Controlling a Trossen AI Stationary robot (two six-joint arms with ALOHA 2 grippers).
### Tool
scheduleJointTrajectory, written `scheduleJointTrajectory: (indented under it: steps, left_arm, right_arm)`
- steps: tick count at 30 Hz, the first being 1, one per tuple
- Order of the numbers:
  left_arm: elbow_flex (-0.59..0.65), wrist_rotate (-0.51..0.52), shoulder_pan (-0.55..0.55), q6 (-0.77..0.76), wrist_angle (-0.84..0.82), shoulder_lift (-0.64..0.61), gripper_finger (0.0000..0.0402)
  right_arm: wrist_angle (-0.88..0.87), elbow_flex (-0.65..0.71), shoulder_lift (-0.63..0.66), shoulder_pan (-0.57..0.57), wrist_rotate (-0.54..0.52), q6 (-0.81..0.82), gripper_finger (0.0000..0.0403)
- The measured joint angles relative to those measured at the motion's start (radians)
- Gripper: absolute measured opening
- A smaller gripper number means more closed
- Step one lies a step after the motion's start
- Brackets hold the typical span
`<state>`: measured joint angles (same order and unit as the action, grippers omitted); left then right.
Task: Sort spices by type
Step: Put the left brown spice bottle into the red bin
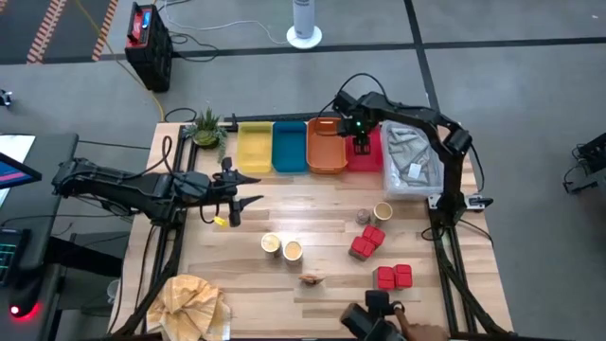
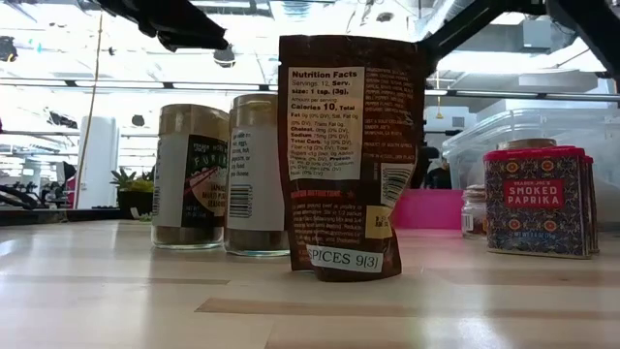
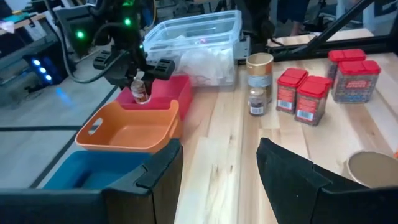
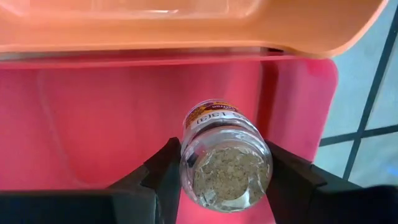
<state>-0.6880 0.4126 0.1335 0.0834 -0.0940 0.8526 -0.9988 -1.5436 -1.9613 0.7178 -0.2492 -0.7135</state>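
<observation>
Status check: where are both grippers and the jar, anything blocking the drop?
Right gripper shut on small jar, hanging over red tray. Left gripper open, empty, waiting near yellow tray. Nothing seen in the red tray below the jar.

Robot lab: taped floor, cabling

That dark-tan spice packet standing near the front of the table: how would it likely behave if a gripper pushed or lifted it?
The dark-tan packet stands upright on a narrow base and is tall for it, so a push high up would probably tip it. Its wrinkled film suggests that it is floppy and may buckle under a pinch. It is probably light, so it may slide on the smooth table rather than resist.
</observation>
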Motion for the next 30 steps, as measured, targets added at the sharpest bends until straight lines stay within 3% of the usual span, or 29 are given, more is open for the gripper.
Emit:
scheduleJointTrajectory:
  steps: [7, 15, 21, 27, 30]
  left_arm:
    - [0.0, 0.0, -0.016, 0.0, -0.002, 0.0, 0.0196]
    - [0.0, 0.0, -0.016, 0.0, -0.007, 0.0, 0.0196]
    - [0.0, 0.0, -0.016, 0.002, -0.01, 0.0, 0.0196]
    - [0.0, 0.0, -0.016, 0.001, -0.023, 0.0, 0.0196]
    - [0.0, 0.0, -0.016, 0.0, -0.023, 0.0, 0.0196]
  right_arm:
    - [0.082, 0.0, -0.008, 0.021, 0.002, -0.028, 0.0212]
    - [0.081, 0.0, -0.009, 0.033, 0.038, -0.031, 0.025]
    - [0.081, 0.0, -0.008, 0.045, 0.042, -0.013, 0.0255]
    - [0.074, 0.0, -0.005, 0.042, 0.02, -0.009, 0.0255]
    - [0.053, 0.0, -0.006, 0.041, -0.042, -0.018, 0.0256]
